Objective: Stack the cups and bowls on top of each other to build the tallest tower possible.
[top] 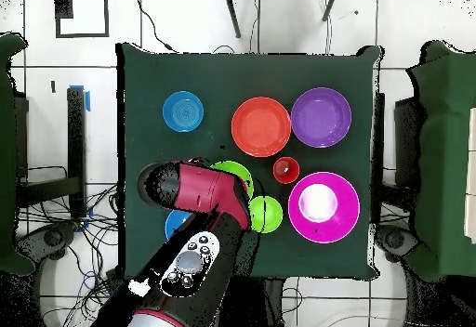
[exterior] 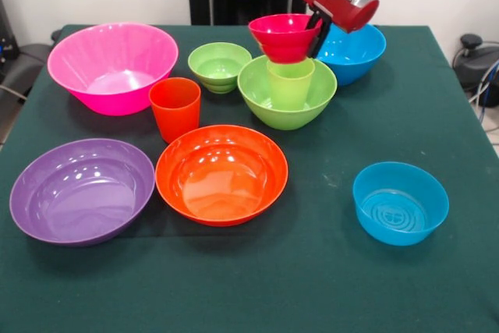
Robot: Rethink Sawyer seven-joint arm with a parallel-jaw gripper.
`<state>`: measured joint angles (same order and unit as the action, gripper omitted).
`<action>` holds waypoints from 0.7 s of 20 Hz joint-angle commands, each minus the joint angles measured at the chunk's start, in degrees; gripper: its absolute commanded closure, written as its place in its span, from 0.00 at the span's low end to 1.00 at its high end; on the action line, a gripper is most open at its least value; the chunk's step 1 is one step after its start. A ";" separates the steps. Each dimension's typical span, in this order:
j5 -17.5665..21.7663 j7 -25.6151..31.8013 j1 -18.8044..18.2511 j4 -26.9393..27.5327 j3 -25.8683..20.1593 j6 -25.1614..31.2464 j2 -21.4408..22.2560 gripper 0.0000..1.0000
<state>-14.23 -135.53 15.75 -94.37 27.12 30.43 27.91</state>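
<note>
The tower stands at the table's far middle: a medium green bowl [exterior: 287,95] holds a lime green cup [exterior: 291,82], and a small red bowl [exterior: 284,35] is held just above the cup. My gripper [exterior: 316,33] comes down from the upper right and grips the red bowl's right rim. The orange cup [exterior: 175,108] stands left of the tower. In the overhead view my arm covers the tower; only the green bowl's edge [top: 233,169] shows. The orange cup also shows in the overhead view [top: 286,169].
A pink bowl [exterior: 113,65] and a small green bowl [exterior: 219,65] stand at the far left. A blue bowl [exterior: 352,54] stands behind the tower. A purple bowl [exterior: 82,190], an orange bowl [exterior: 221,174] and a smaller blue bowl [exterior: 400,202] stand in front.
</note>
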 commanded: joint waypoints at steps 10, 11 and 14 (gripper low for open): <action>-0.85 -8.94 1.17 1.16 -5.94 -5.00 -3.86 1.00; -0.86 -8.69 0.98 1.15 -6.16 -5.26 -3.85 1.00; -0.99 -8.63 0.92 1.37 -6.24 -5.77 -4.07 1.00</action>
<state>-14.31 -135.53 15.96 -94.39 27.05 28.10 26.76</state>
